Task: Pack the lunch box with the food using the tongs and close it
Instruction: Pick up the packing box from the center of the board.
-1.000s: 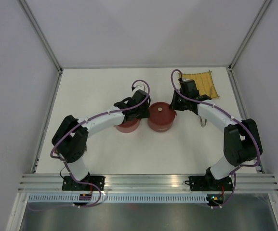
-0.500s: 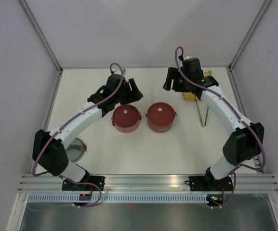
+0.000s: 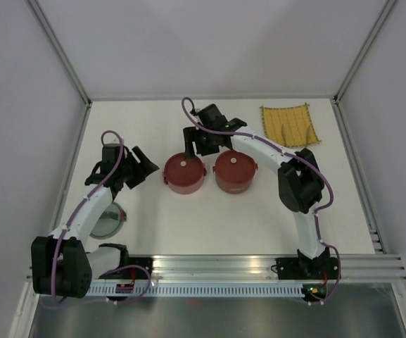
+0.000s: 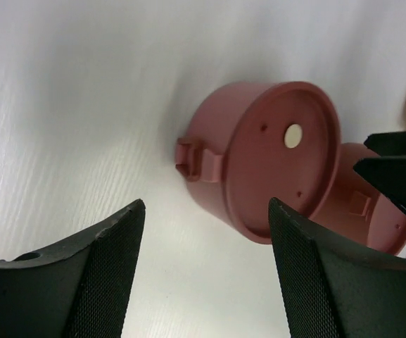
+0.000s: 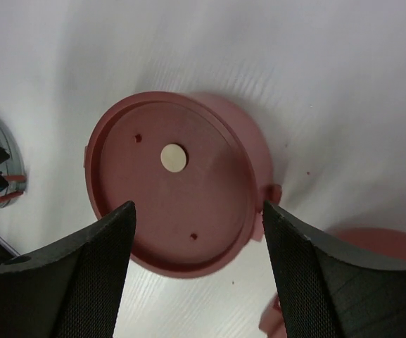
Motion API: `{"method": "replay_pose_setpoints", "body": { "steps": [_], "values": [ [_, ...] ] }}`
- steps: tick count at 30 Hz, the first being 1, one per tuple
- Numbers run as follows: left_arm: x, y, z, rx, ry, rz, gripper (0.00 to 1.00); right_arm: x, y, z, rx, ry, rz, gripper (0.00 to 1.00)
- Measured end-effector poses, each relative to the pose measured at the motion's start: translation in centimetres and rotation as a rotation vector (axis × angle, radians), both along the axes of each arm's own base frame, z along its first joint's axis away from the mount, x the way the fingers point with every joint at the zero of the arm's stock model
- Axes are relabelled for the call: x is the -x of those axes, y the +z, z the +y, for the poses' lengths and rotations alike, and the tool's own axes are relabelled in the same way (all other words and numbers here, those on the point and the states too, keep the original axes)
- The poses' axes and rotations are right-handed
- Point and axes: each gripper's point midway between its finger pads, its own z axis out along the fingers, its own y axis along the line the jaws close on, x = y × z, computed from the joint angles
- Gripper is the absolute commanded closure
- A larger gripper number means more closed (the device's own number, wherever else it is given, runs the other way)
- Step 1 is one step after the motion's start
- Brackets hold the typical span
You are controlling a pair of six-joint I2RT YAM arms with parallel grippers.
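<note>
The lunch box stands as two round dark-red bowls just beside each other in the middle of the white, faintly streaked desk (image 3: pixel 259 225). The left-hand bowl (image 3: pixel 184 174) and the right-hand bowl (image 3: pixel 235 171) are both shut, so their contents cannot be seen. Each has a flat red lid (image 5: pixel 167 190) with a raised rim, two tiny holes and a small pale disc (image 4: pixel 293 135) at its centre. The walls are straight and matte, and a small squarish clip (image 4: pixel 191 156) juts from the side of the left-hand bowl.

The left tool (image 4: pixel 203 211) sits to the left of the left-hand bowl and apart from it. Its jaws are spread wide, with nothing between its black, mesh-textured pads (image 4: pixel 111 274). The right tool (image 5: pixel 197 211) hangs by the far side of the left-hand bowl, also spread wide and holding nothing.

A square yellow woven mat (image 3: pixel 289 124) lies at the far right of the desk, well apart from the bowls. A shiny round metal dish (image 3: pixel 111 220) lies near the left edge, partly under the left arm. Whether it holds anything cannot be told.
</note>
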Motion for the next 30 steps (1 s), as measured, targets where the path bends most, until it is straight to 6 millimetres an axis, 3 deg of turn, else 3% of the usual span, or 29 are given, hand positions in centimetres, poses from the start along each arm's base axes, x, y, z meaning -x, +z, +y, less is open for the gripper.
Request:
{"method": "replay_pose_setpoints", "body": {
  "steps": [3,7,17,22,30],
  "values": [
    [0.9,-2.2,0.5,0.047,0.017,0.04,0.27,-0.2,-2.3,1.3,0.025,0.016,0.032,0.26],
    [0.6,-2.7,-0.2,0.106,-0.006,0.009,0.31,-0.4,-4.4,1.2,0.062,0.01,0.065,0.28],
    [-1.6,-4.0,-2.1,0.206,-0.07,-0.039,0.37,-0.9,-5.2,-0.6,0.124,-0.035,0.073,0.32],
    [-1.9,-4.6,-2.7,0.232,-0.093,-0.046,0.39,-1.5,-5.4,-1.4,0.12,-0.054,0.074,0.35],
    [-2.3,-6.1,-3.8,0.28,-0.132,-0.024,0.47,-0.9,-6.4,-2.6,0.131,-0.068,0.104,0.38]
  ]
}}
